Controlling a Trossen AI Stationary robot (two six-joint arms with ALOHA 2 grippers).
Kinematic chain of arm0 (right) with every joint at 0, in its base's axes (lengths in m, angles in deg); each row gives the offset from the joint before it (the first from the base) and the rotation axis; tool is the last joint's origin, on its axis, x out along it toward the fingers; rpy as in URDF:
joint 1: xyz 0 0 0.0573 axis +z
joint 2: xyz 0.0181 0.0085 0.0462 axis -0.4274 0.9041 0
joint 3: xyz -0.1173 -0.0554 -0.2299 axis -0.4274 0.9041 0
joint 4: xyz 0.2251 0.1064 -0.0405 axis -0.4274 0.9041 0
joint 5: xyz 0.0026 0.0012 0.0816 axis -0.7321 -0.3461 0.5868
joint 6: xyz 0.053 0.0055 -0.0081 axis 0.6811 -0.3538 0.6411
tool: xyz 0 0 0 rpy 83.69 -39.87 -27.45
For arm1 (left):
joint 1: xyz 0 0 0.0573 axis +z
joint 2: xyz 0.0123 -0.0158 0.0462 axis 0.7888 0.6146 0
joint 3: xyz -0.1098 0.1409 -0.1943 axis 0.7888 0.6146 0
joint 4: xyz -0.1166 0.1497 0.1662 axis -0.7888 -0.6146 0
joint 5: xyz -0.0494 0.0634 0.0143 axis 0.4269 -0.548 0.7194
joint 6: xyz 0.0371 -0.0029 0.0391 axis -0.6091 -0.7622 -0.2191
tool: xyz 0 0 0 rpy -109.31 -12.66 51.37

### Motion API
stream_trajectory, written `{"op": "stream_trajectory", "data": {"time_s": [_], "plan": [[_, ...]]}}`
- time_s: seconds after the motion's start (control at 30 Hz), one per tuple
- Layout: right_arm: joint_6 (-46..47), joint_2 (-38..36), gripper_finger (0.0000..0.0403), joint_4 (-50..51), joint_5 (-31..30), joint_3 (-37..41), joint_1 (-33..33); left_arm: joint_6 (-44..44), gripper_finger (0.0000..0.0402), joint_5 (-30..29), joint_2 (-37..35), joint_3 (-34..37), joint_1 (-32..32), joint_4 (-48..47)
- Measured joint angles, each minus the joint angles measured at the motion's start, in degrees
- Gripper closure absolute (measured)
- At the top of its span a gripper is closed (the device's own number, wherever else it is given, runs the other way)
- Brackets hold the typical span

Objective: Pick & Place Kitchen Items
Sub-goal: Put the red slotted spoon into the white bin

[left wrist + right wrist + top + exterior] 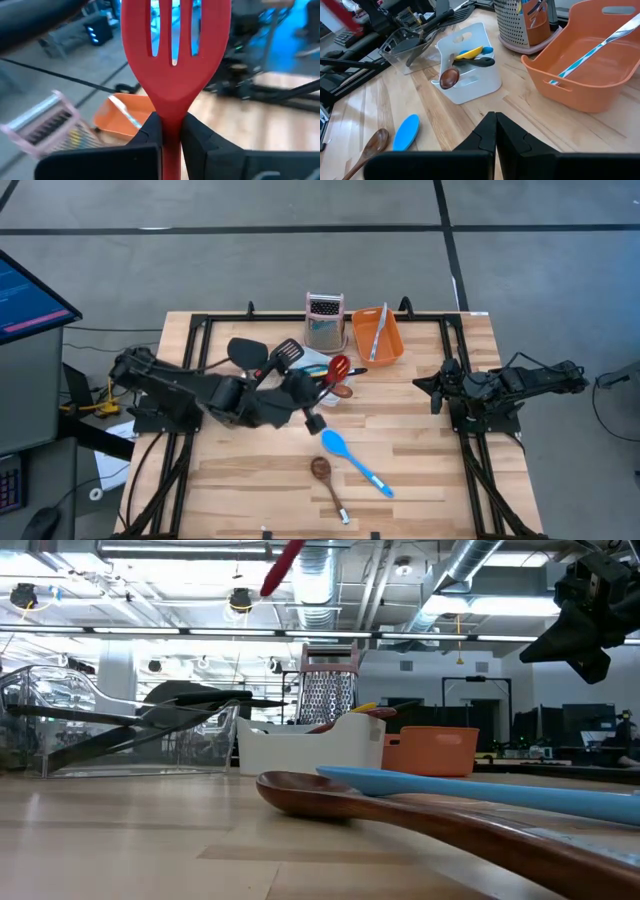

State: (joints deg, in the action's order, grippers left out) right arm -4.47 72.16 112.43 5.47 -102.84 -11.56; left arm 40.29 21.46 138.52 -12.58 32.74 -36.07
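My left gripper (170, 131) has its jaws clenched on the red slotted turner (175, 55); my right gripper (495, 131), at three o'clock, has its jaws clamped empty.

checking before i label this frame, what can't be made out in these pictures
- Red slotted turner: handle end hidden between the left gripper fingers, left wrist view; top cut off.
- White tub: its utensils overlap, full count unclear, right wrist view.
- Clear tub: black utensils inside blur together, low view.
- Wooden spoon: handle cut by the edge, low view.
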Motion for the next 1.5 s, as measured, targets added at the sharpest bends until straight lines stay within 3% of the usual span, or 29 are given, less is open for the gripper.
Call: {"op": "stream_trajectory", "data": {"time_s": [0.2, 0.53, 0.63, 0.83, 1.17, 1.33, 1.5], "plan": [[3.0, 0.0, 0.0403, 0.0, -0.4, 0.0, 0.0, -11.6, 0.0386, 2.0, 0.0, 0.0, 6.4, 0.0], [8.8, 0.0, 0.0403, -2.4, -2.2, 0.0, 0.0, -27.0, 0.0386, 21.4, 0.5, 0.0, 18.1, 0.0], [10.7, 0.0, 0.0403, -2.4, -5.6, 0.0, 0.0, -28.7, 0.0386, 26.9, 0.4, 1.4, 20.6, 0.6], [11.6, 0.0, 0.0403, -2.4, -11.0, 0.0, 0.0, -29.5, 0.0386, 31.3, 0.1, 11.1, 23.5, 4.3], [12.0, 0.0, 0.0403, -2.4, -12.8, 0.0, 0.0, -29.9, 0.0386, 39.8, 0.1, 25.5, 25.5, 20.0], [12.0, 0.0, 0.0403, -2.4, -14.6, 0.0, 0.0, -29.9, 0.0386, 40.4, 0.1, 29.9, 26.8, 23.3], [12.0, 0.0, 0.0403, -2.4, -16.2, 0.0, 0.0, -29.0, 0.0386, 45.1, 0.1, 32.7, 28.4, 25.6]]}}
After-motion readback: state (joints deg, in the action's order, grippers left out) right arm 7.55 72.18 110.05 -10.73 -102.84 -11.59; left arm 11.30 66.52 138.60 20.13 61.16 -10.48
